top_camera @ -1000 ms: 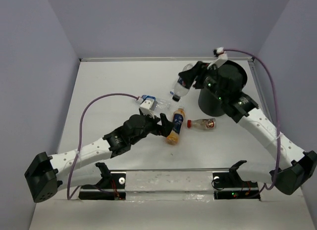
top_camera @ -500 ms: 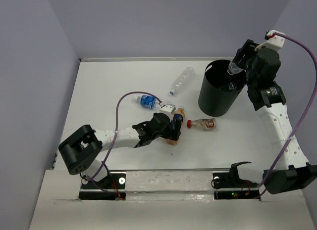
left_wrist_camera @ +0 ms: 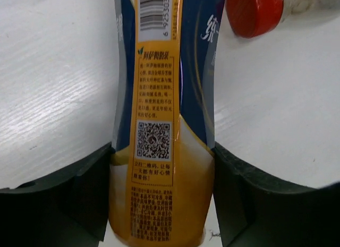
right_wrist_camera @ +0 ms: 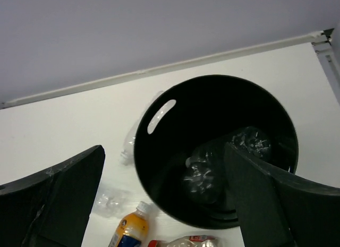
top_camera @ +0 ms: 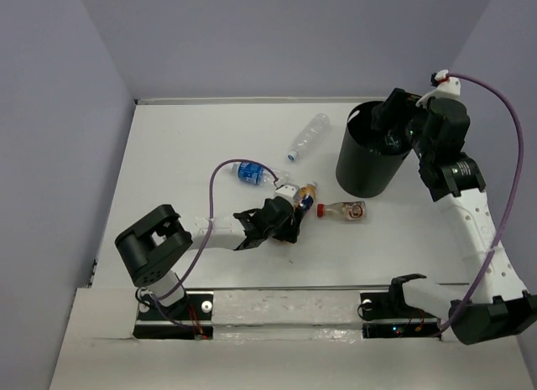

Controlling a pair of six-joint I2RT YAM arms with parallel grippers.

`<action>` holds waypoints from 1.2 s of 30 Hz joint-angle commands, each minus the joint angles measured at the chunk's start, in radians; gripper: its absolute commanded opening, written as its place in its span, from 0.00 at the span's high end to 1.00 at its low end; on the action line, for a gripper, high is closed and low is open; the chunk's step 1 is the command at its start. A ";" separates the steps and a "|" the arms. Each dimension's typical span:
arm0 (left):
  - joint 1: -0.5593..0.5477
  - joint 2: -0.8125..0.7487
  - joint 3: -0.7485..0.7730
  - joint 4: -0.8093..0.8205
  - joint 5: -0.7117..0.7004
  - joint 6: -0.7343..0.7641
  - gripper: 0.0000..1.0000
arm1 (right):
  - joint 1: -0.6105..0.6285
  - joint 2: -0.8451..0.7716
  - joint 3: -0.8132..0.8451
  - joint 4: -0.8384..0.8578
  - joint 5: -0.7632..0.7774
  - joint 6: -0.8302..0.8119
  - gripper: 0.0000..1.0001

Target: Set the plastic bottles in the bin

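Now, yellow bottle [left_wrist_camera: 159, 151] flat; cap [top_camera: 309, 188] far-right

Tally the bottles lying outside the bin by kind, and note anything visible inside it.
clear bottle: 1
blue-labelled bottle: 1
yellow juice bottle: 1
red-capped bottle: 1
Total outside the bin: 4
Inside it: crumpled clear bottles, number unclear.

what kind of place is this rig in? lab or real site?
Most likely a lab test cell: a bare white table boxed in by plain lilac walls, two robot arms mounted at its near edge, and a black bin with loose bottles staged as props.
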 commanded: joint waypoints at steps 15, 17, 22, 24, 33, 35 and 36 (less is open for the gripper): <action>-0.083 -0.440 -0.098 0.070 -0.034 -0.038 0.63 | 0.450 -0.258 -0.524 0.259 -0.371 0.386 0.00; -0.098 -0.472 -0.102 0.080 -0.036 -0.032 0.62 | 0.450 -0.247 -0.527 0.259 -0.345 0.395 0.00; -0.124 -0.529 -0.107 0.111 0.001 -0.008 0.61 | 0.450 -0.191 -0.507 0.299 -0.369 0.407 0.00; -0.132 -0.552 -0.119 0.135 0.010 -0.002 0.61 | 0.450 -0.160 -0.498 0.308 -0.377 0.412 0.00; -0.134 -0.590 -0.122 0.159 -0.026 0.020 0.09 | 0.450 -0.129 -0.362 0.382 -0.212 0.364 0.71; -0.132 -0.587 -0.098 0.137 -0.066 0.038 0.04 | 0.450 -0.132 -0.294 0.312 -0.100 0.320 0.74; -0.132 -0.580 -0.069 0.114 -0.116 0.043 0.04 | 0.439 -0.134 -0.222 0.293 -0.069 0.274 0.75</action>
